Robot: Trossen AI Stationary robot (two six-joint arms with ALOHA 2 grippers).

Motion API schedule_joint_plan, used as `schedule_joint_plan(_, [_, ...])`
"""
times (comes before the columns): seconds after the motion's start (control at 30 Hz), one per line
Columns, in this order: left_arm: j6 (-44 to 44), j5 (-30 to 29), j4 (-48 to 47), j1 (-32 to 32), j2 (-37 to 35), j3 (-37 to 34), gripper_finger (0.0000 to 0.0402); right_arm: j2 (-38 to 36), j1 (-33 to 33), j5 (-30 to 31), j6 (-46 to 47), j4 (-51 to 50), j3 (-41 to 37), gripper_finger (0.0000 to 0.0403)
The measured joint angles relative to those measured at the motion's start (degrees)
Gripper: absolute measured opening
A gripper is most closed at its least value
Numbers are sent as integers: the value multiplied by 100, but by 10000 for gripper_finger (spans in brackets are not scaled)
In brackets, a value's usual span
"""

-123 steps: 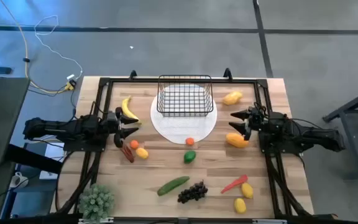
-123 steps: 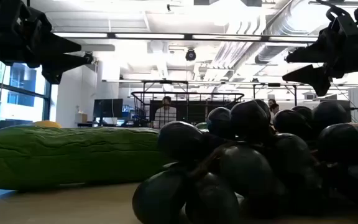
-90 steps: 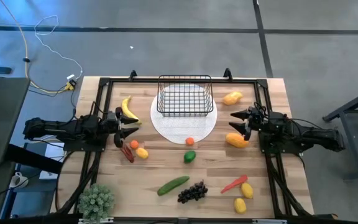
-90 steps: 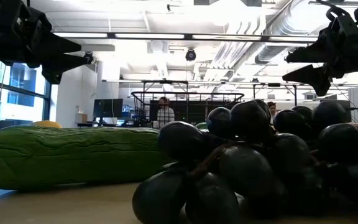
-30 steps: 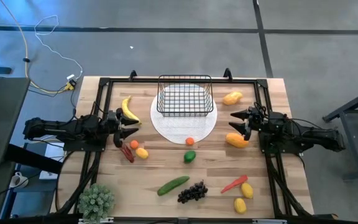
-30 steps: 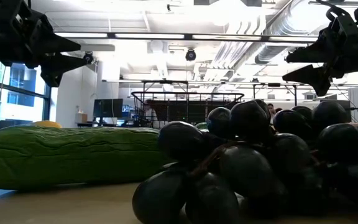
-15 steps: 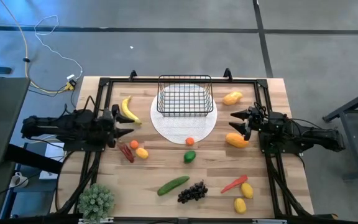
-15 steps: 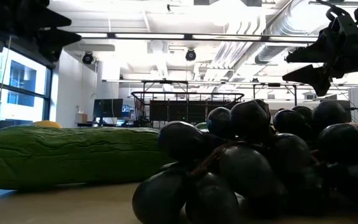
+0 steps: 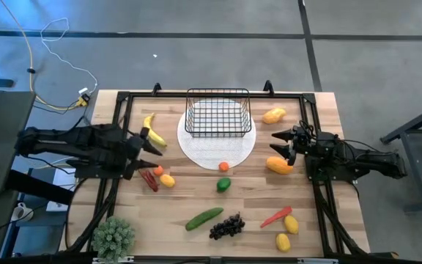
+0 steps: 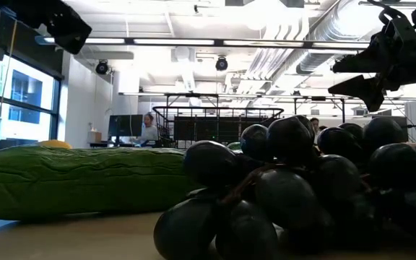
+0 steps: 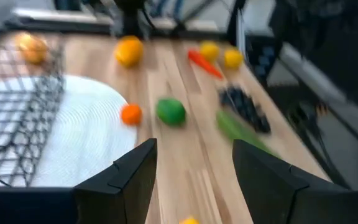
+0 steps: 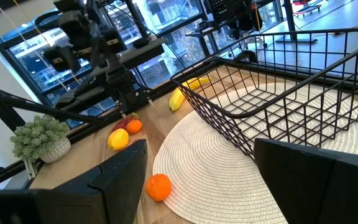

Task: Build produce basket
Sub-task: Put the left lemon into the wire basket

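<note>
We see opening step — basket (image 9: 218, 112) empty, sitting on far part of white plate (image 9: 233, 150), nothing loaded yet. Produce scattered on surface (image 9: 196, 194): banana (image 9: 151, 129) beside left claw (image 9: 150, 142), mango (image 9: 279, 166) just under right claw (image 9: 279, 144), cucumber (image 9: 204, 218) and grapes (image 9: 226, 226) near front edge. Both claws parted, holding nothing; right arm waits. We judge next move — left claw drops towards small orange and red pepper, pinches one, carries it into basket.

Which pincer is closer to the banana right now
Left. The left pincer sits open right beside the banana, nearly over it. The right pincer waits open across the table, beyond the basket and white plate.
</note>
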Motion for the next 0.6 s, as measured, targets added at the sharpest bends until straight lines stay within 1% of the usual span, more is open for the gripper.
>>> schedule_joint_plan(0.1, [324, 159, -330, -138, 380, 161, 198, 0, 0, 0, 0, 0, -2, 275])
schedule_joint_plan(0.27, [512, 38, -487, -465, 859, 246, 198, 0, 2, -2, 0, 0, 0, 275])
schedule_joint_plan(0.43, [507, -385, -534, -817, 1234, 248, 205, 0, 0, -1, 0, 0, 0, 275])
schedule_joint_plan(0.6, [502, -939, -522, -1207, 1639, 248, 245, 0, 2, -2, 0, 0, 0, 275])
